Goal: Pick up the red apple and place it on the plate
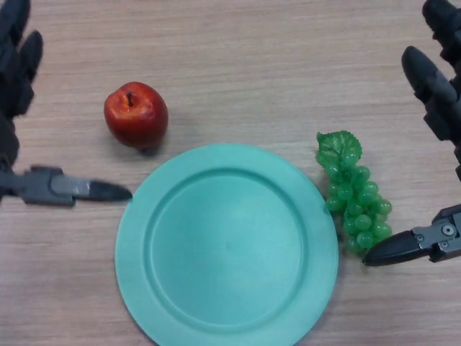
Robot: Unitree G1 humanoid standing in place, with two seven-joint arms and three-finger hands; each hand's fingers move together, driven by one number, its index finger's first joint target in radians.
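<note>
Nothing of the job is done yet, as far as I can see from here. The red apple (136,114) sits upright on the wooden tabletop (274,65), toward the tabletop's left edge, just beyond the upper-left rim of the green plate (137,245) and not quite touching it. The plate is bare.

The left hand (18,65) is moving at the left edge with its fingers spread and straight, thumb reaching out toward the plate's rim, clear of the apple and holding nothing. The right hand (439,94) is at the right edge, likewise spread wide and holding nothing, its thumb tip close by a bunch of green grapes (356,198) that lies against the plate's right rim.

So the whole task remains: reach the apple, close on it, lift, and set it on the plate. The left hand looks the nearer one for it.
</note>
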